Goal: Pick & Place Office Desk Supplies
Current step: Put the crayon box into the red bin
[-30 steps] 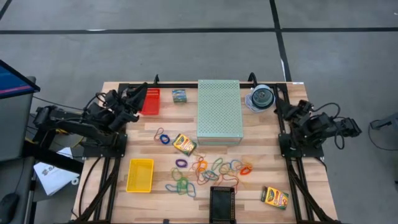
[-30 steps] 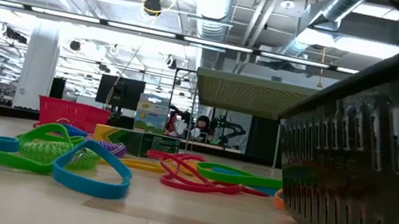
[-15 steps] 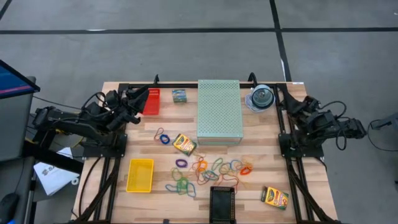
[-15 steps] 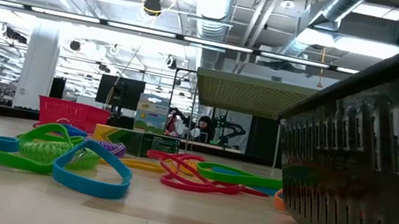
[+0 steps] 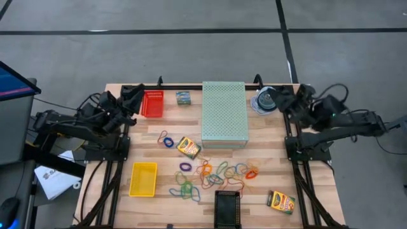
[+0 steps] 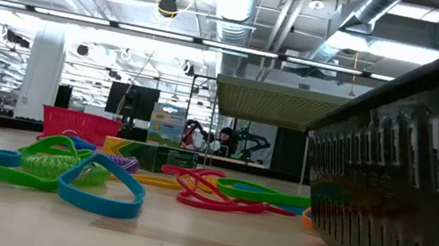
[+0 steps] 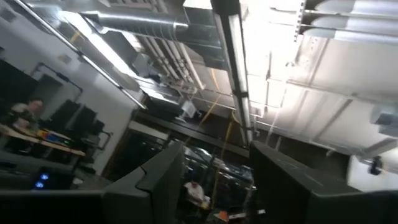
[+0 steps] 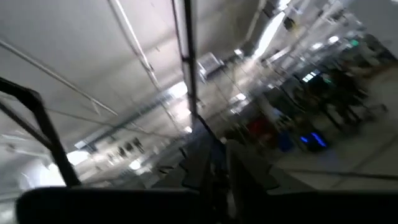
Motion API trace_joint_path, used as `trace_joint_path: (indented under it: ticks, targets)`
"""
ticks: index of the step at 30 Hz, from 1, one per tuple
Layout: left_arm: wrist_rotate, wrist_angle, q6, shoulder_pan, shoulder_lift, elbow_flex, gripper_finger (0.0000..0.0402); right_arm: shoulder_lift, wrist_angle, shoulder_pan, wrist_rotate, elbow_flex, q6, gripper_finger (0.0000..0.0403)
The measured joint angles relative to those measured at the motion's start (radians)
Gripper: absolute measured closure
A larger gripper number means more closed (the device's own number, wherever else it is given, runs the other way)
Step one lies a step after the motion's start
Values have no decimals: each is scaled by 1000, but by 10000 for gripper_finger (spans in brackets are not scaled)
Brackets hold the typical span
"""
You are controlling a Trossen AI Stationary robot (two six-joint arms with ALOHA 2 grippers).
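Note:
Coloured rubber bands [image 5: 216, 170] lie loose on the wooden table's near middle, and more [image 5: 184, 189] lie to their left; in the low view some bands [image 6: 75, 172] stand up in loops. One crayon box [image 5: 188, 147] lies near the centre, another [image 5: 280, 201] at the near right, and a small one [image 5: 184, 97] at the far edge. My left gripper [image 5: 135, 97] hangs open by the red basket, high over the far left, tipped upward [image 7: 217, 186]. My right gripper [image 5: 284, 102] is raised at the far right beside the disc case. Its fingers stand narrowly apart [image 8: 219, 167] with nothing between them.
A large pale green perforated box [image 5: 224, 113] fills the far middle. A clear disc case [image 5: 267, 100] stands at its right. A red basket [image 5: 152, 104] is at the far left, a yellow basket [image 5: 143, 179] at the near left, and a black basket [image 5: 227, 207] at the near edge.
My right arm has unfolded and risen, carrying its gripper up and toward the disc case at the table's far edge, tipping upward. My left gripper has drawn back a little toward the table's left edge, off the red basket. Nothing on the table has moved.

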Motion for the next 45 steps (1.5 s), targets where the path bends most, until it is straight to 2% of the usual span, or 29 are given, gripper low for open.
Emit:
trace_joint_path:
  ticks: [3,6,9,11,14,18,20,23,25,28,32,37,40,42,45]
  targets:
    - [-23,-62,36,0,-14,47,221,38,-266,-14,9,174,-20,288]
    - [-66,-245,90,0,-26,126,221,81,-537,-24,34,351,-58,238]
    - [-203,-584,99,0,-25,244,221,112,-777,-31,115,507,-57,205]
    - [-293,-855,23,0,-8,341,221,129,-891,-32,129,594,-55,196]
    - [-326,-1244,-143,0,29,500,221,149,-1042,-24,133,694,-28,195]
    - [-282,-1644,-344,0,103,681,230,181,-1153,-1,140,734,2,203]
    - [-194,-1791,-414,0,138,738,237,193,-1172,16,140,733,21,206]
    - [5,-1971,-555,0,189,773,251,211,-1174,39,140,733,46,206]
    - [134,-2034,-625,-7,218,769,260,221,-1177,54,139,733,61,205]
    - [302,-2042,-659,-43,264,747,272,238,-1177,74,140,733,78,202]
    - [446,-2046,-662,-128,338,730,283,242,-1177,82,140,733,94,203]
    - [459,-2043,-646,-231,416,731,277,238,-1156,81,140,733,107,204]
    - [439,-2043,-598,-249,476,731,263,238,-1134,81,140,733,102,204]
    - [415,-2042,-555,-235,519,730,249,238,-1130,81,140,733,100,204]
    - [388,-2040,-440,-152,587,731,224,238,-1131,81,140,733,99,204]
